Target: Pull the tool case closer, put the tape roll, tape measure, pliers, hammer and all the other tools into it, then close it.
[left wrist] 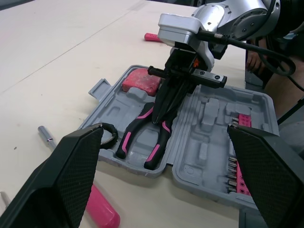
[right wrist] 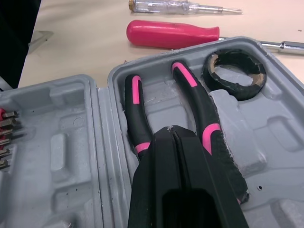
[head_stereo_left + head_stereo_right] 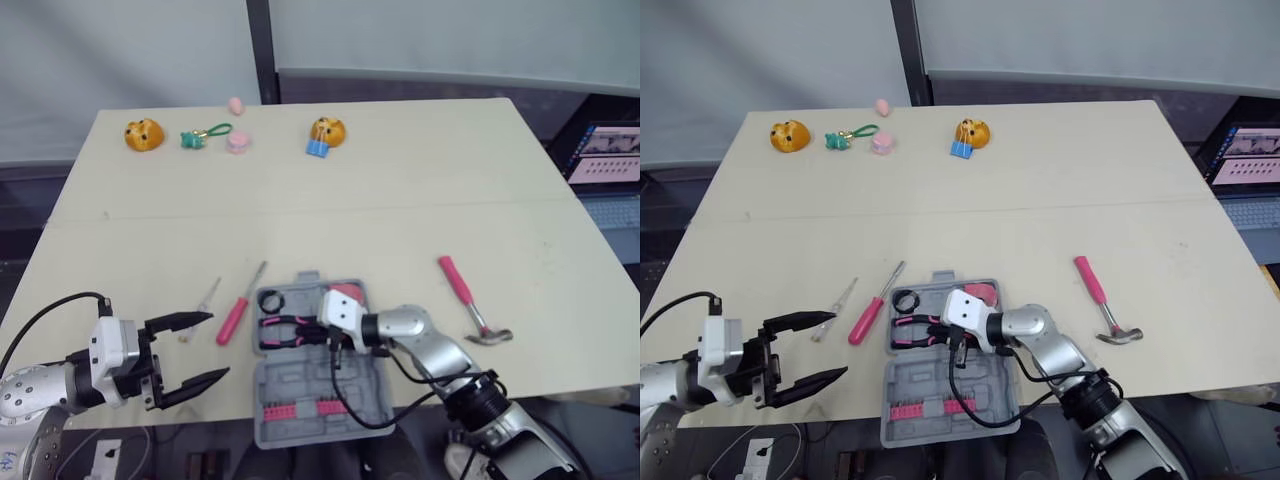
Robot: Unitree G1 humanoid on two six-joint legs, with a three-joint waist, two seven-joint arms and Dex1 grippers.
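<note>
The grey tool case (image 3: 350, 400) lies open at the table's front middle. Pink-and-black pliers (image 3: 280, 330) rest in its far half, beside a black tape roll (image 2: 233, 71) and a pink tape measure (image 3: 347, 292). My right gripper (image 2: 169, 129) is shut, its tips pressed down between the pliers' handles at the joint; the pliers' head is hidden under it. The pink-handled hammer (image 3: 465, 295) lies on the table right of the case. A pink screwdriver (image 3: 233, 318) and a clear-handled one (image 3: 205, 298) lie left of it. My left gripper (image 3: 218, 346) hangs open at the front left, holding nothing.
A row of pink bits (image 3: 300, 407) sits in the case's near half. Along the far edge lie two orange toys (image 3: 144, 134), a green keychain (image 3: 205, 135), pink pieces (image 3: 238, 142) and a blue clip (image 3: 317, 148). A laptop (image 3: 605, 150) stands off the table's right.
</note>
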